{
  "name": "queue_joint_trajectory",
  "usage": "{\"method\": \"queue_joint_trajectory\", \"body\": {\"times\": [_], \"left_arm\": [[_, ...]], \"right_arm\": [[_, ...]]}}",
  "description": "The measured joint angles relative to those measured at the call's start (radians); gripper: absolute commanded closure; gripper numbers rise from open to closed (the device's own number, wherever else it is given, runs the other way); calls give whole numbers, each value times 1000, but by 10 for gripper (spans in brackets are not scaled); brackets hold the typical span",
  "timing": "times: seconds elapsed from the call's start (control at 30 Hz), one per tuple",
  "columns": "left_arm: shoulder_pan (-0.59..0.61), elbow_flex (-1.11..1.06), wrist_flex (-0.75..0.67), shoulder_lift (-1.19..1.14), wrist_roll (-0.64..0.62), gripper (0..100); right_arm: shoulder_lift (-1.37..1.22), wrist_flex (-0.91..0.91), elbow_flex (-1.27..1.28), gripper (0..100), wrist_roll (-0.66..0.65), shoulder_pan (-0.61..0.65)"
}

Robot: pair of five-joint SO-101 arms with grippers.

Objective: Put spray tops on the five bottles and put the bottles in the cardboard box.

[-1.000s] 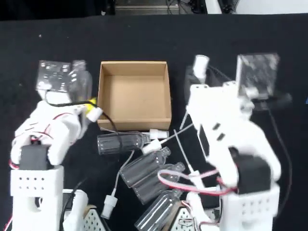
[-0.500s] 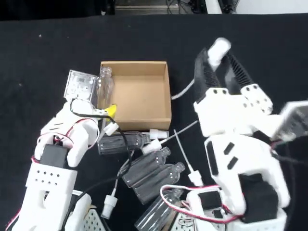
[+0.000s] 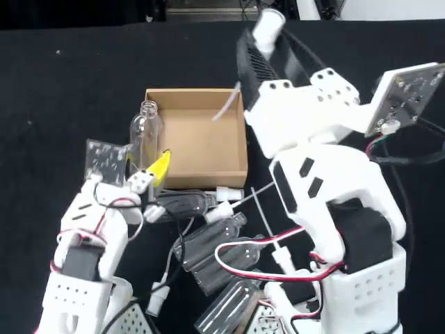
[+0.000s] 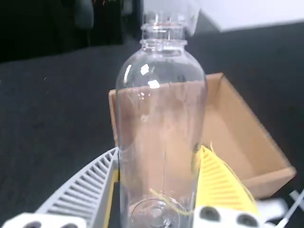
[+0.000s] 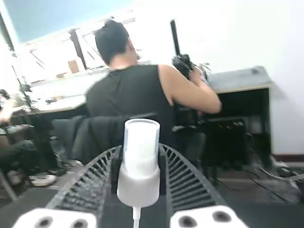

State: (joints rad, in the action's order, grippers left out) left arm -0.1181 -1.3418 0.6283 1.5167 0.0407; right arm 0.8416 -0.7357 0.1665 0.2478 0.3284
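Left gripper (image 3: 149, 165) clamps a bottle (image 3: 144, 131) neck-up at the box's (image 3: 195, 93) left edge; right gripper (image 5: 138, 153) pinches a top (image 3: 268, 23), tube (image 3: 224, 110) seemingly down.

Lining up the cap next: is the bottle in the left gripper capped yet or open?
Open. The bottle shows bare threads at its neck; the spray top sits in the right gripper.

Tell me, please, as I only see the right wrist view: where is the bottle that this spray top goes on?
Observer: The left tool holds an open bottle upright by the box's left wall.
Operator: Thank you. Am I above it?
Observer: No; in the high view your top shows past the box's far right corner.
Operator: Is anything else waiting?
Observer: Four loose bottles lie in front of the box.
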Motion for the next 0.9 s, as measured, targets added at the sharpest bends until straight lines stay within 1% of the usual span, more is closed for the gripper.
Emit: {"method": "queue_joint_trajectory", "body": {"times": [0.13,0.2,0.4,0.6,0.9], "left_arm": [[-68,-48,0,104,-8,802],[-77,-61,0,135,-8,802],[-46,-64,0,155,-11,802],[-123,-64,0,158,-14,802],[-144,-64,-3,158,-14,802]], "right_arm": [[-35,68,-3,987,0,35],[-38,69,-3,987,0,37],[-40,75,-3,987,0,48],[-100,216,-3,987,0,83],[-135,232,-3,988,0,95]]}}
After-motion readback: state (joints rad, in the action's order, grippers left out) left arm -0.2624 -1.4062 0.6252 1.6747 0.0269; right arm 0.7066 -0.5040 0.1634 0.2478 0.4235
